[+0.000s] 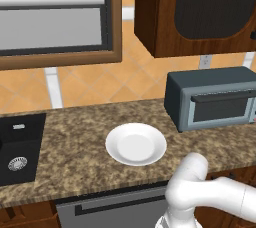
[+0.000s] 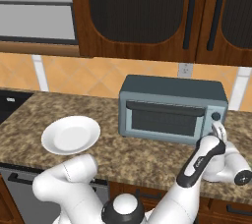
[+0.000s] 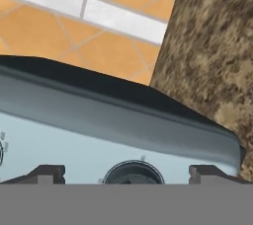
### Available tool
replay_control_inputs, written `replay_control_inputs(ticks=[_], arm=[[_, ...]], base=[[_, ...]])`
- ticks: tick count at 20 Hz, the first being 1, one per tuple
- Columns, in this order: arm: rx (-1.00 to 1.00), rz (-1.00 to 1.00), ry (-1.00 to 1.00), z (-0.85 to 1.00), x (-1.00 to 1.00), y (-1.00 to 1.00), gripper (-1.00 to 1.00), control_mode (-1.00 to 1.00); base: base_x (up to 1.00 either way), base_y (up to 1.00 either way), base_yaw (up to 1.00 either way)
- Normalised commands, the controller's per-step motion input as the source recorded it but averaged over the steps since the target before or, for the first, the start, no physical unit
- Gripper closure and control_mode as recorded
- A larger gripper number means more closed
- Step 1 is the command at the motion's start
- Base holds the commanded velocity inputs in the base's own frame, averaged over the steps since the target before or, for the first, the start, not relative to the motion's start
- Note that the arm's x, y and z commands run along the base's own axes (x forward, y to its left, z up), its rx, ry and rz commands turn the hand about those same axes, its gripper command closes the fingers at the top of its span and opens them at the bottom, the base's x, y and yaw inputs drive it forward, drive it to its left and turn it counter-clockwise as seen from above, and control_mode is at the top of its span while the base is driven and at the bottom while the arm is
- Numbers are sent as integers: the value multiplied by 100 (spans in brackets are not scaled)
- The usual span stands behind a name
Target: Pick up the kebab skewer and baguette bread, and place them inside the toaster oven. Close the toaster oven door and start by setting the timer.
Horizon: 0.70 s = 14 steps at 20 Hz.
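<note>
Toaster oven (image 2: pixel 172 110) stands on the speckled brown counter (image 2: pixel 29 120) against the orange tiled wall, below the dark wooden wall cabinets (image 2: pixel 142 16); in the right base view it sits at about three o'clock from the white plate (image 2: pixel 70 135), well apart from it. The toaster oven door (image 2: pixel 165 119) is shut, its dark bar handle (image 2: pixel 165 108) running along the top edge of the glass. No brand name or readable writing shows on the appliance — faint marks around the dials in the hand view are too blurred to make out.

The gripper (image 3: pixel 126 174) hangs at the oven's control panel. In the hand view its two dark fingertips (image 3: pixel 47 173) stand spread wide, one at roughly nine o'clock and the other at three o'clock of a round dark dial (image 3: pixel 133 172) that lies between them. Nothing is held, and whether the tips touch the panel cannot be told. In the right base view the hand is up against the front right corner of the oven, just beside a small knob (image 2: pixel 215 116).

The plate carries nothing — in the left base view a black sink (image 1: pixel 20 147) lies at its nine o'clock.
</note>
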Motion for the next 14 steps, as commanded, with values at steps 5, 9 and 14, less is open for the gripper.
replay_control_inputs(ticks=[5, 9, 14], arm=[[0, 0, -6, 0, -18, 5, -100, -100], [0, 0, -7, 0, -5, 17, -100, -100], [0, 0, -6, 0, 13, 30, -100, -100]], base=[[0, 0, 0], [0, 0, 0], [0, 0, 0]])
